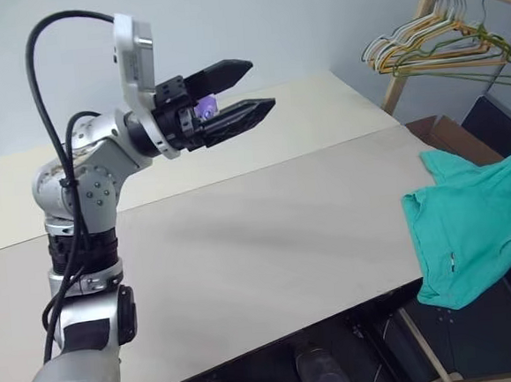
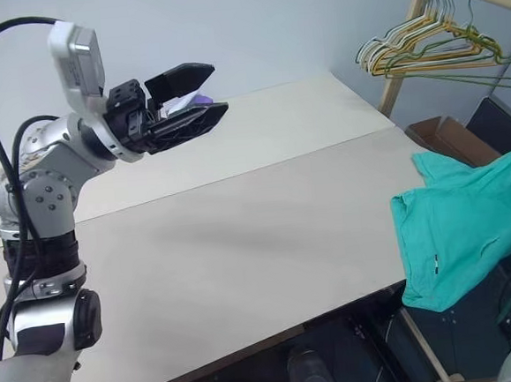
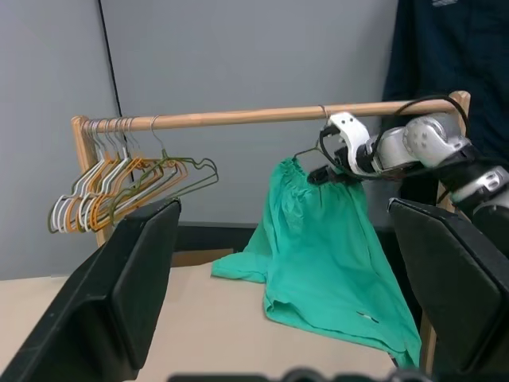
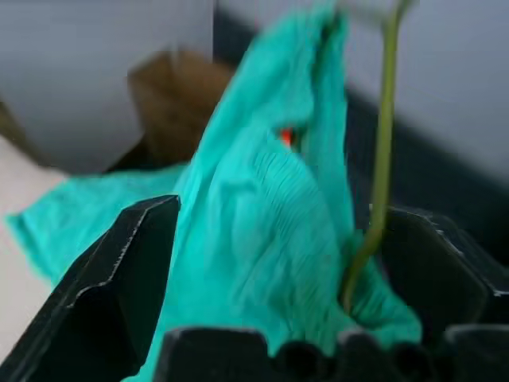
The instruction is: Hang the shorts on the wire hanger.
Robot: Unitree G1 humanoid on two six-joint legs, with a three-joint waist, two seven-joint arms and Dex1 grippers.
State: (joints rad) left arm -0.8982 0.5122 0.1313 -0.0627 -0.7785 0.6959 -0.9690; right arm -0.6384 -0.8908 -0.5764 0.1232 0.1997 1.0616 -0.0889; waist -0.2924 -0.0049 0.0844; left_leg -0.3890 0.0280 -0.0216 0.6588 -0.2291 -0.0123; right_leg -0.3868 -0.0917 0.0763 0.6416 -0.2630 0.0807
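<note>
- desk (image 1: 242,245): pale, wide, two boards butted along a seam; bare across the middle
- wooden rail (image 3: 262,117): level bar on a wooden post beyond the desk's far right corner; a person in dark clothing (image 3: 429,56) stands behind its far end
- shorts (image 3: 318,247): teal-green, hanging from up near the rail at the gathered waistband; the lower cloth drapes down onto the desk's right edge and over it; one leg spread flat on the desk top
- cardboard box (image 1: 450,136): brown, open, on the floor past the desk's right edge, just behind the shorts
- bunched hangers (image 1: 430,44): yellow, white and green wires, packed together at the post end of the rail, well apart from the shorts
- left gripper (image 1: 234,91): raised above the desk's far left part, pointing right toward the rail; fingers spread wide, nothing between them
- right gripper (image 3: 328,171): up at the shorts' waistband just under the rail; fingers spread, waistband cloth between them but not pinched
- wire hanger (image 4: 380,159): thin olive wire running up out of the bunched waistband, close beside one right finger; its hook cannot be made out
</note>
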